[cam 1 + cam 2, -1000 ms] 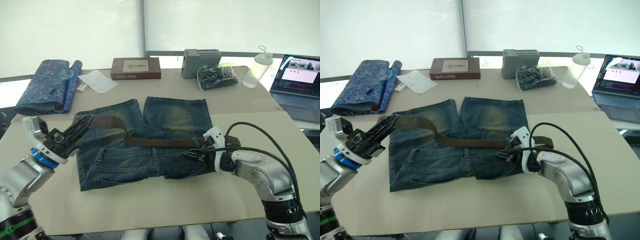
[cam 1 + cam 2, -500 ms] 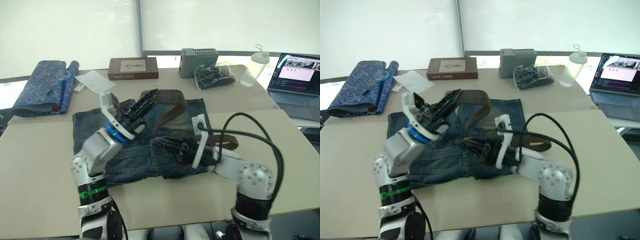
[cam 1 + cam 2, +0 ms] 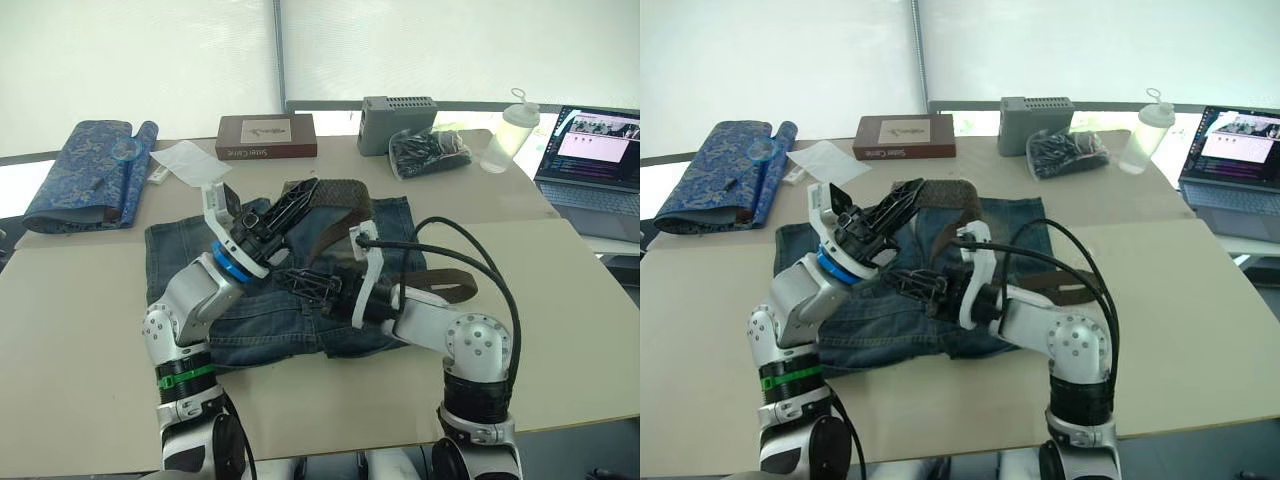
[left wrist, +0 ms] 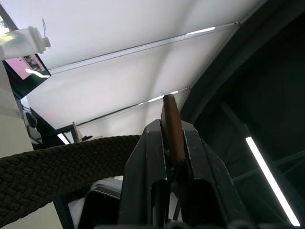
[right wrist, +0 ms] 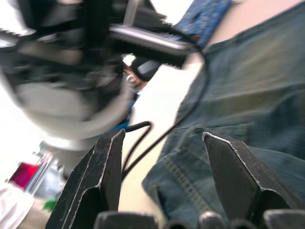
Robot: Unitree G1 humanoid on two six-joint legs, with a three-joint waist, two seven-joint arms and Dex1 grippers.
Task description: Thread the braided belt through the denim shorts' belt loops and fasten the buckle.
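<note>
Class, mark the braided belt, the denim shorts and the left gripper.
braided belt (image 3: 338, 190), left eye view, raised arch.
denim shorts (image 3: 175, 248), left eye view, bare left leg.
left gripper (image 4: 167, 143), left wrist view, between fingertips clamping the belt.

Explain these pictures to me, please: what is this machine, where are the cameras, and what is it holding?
This is a humanoid robot with two arms, each ending in a tool of two black fingers. The two wide pictures come from a pair of cameras on its head, looking down over a table. The other two come from a small camera on each wrist, looking along that tool's fingers.

On the table lie faded denim shorts. The left tool is shut on a brown braided belt, lifted above the shorts; the left wrist picture shows the strap pinched between the fingers. The right tool hangs open just over the shorts, holding nothing.

Further back are a rolled blue patterned cloth, a brown box, a grey box, a plastic bottle and an open laptop.
</note>
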